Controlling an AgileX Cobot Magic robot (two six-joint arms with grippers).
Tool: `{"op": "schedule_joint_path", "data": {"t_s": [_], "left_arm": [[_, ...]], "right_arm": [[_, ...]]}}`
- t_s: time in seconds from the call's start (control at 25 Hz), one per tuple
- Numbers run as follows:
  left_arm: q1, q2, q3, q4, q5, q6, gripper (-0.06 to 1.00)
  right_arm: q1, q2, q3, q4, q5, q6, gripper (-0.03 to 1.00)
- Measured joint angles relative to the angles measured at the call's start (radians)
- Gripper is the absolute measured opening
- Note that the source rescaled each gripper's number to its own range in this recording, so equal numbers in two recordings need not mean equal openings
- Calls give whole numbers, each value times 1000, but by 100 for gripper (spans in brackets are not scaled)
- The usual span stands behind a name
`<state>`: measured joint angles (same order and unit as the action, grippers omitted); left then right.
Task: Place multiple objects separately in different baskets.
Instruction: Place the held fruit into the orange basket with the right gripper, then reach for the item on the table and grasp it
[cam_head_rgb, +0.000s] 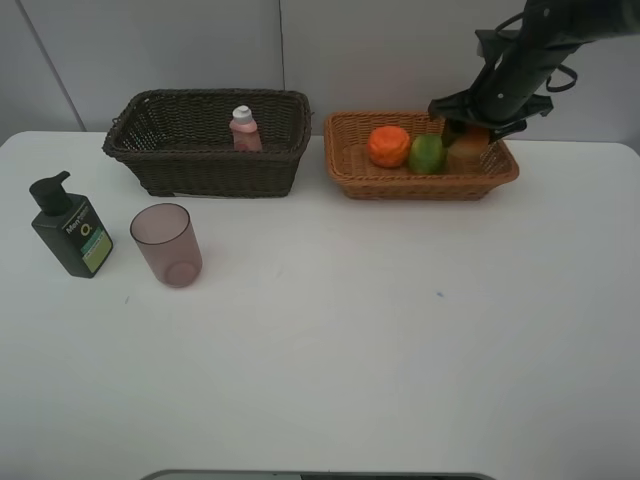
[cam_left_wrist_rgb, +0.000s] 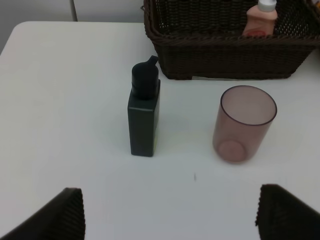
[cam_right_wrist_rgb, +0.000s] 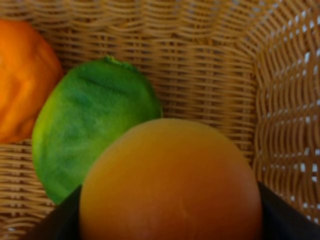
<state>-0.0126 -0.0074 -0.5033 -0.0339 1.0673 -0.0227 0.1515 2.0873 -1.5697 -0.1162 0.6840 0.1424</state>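
R wrist cam: R gripper (cam_head_rgb: 468, 127) clamped on peach (cam_right_wrist_rgb: 170, 180) beside green fruit (cam_right_wrist_rgb: 90, 130) in tan basket (cam_head_rgb: 400, 186); overhead cam shows grip. L gripper (cam_left_wrist_rgb: 170, 215) only on L wrist cam: wide apart, empty.

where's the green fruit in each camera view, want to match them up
Exterior high: round green fruit in the light tan woven wicker basket, right of the round orange fruit.
Left wrist: not in it.
Right wrist: green fruit beside the orange fruit, behind the orange-yellow peach-like fruit.
Shared landmark: the tan basket, in both views that show the fruit.
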Motion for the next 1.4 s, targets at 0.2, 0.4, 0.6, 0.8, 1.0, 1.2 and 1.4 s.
{"op": "schedule_joint_path", "data": {"t_s": [0.2, 0.4, 0.6, 0.8, 1.0, 1.2, 1.4], "left_arm": [[0, 0, 0, 0, 0, 0, 89], [0, 0, 0, 0, 0, 0, 89], [0, 0, 0, 0, 0, 0, 89], [0, 0, 0, 0, 0, 0, 89], [0, 0, 0, 0, 0, 0, 89], [0, 0, 0, 0, 0, 0, 89], [0, 0, 0, 0, 0, 0, 89]], "right_arm": [[-6, 21, 0, -1, -2, 1, 43], [-7, 21, 0, -3, -8, 2, 54], [-7, 20, 0, -4, -8, 2, 94], [-7, -12, 0, -4, -4, 2, 100], [-6, -81, 20, -3, 44, 0, 100], [3, -216, 170, 17, 36, -23, 100], [-5, -338, 305, 20, 30, -28, 100]]}}
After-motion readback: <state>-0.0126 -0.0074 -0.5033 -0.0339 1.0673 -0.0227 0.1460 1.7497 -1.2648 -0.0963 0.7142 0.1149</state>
